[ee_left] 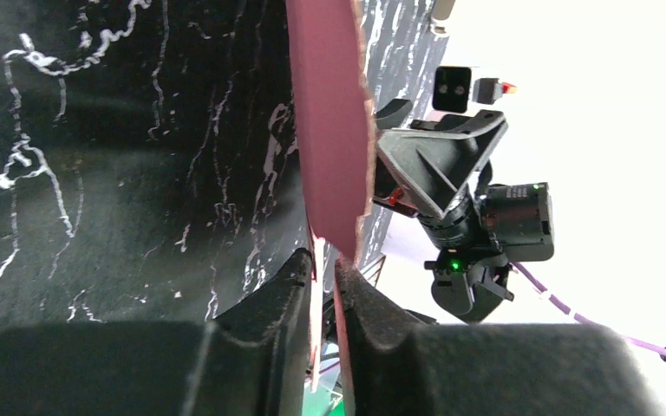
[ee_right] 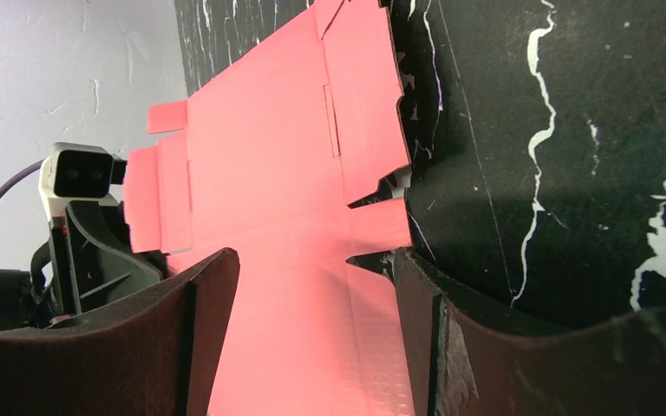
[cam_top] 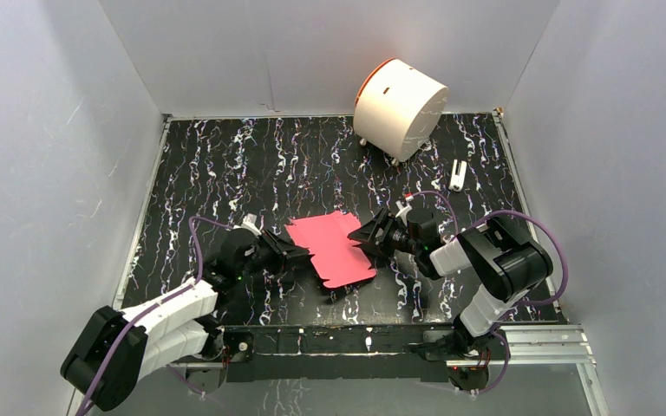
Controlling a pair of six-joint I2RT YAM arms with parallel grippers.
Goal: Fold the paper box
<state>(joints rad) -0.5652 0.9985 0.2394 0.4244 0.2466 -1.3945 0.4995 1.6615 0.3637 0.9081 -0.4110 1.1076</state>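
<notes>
The paper box (cam_top: 329,247) is a flat pink-red die-cut sheet with tabs and notches, lying on the black marbled table near the front middle. My left gripper (cam_top: 299,256) is at its left edge, and in the left wrist view it (ee_left: 325,277) is shut on the sheet's thin edge (ee_left: 329,130), which rises edge-on from between the fingers. My right gripper (cam_top: 368,238) is at the sheet's right edge. In the right wrist view it (ee_right: 312,260) is open wide, and the sheet (ee_right: 269,156) spreads out between and beyond its fingers.
A large white cylinder with an orange rim (cam_top: 399,108) lies on its side at the back right. A small white object (cam_top: 458,175) sits near the right wall. Grey walls enclose the table on three sides. A metal rail (cam_top: 520,342) runs along the front.
</notes>
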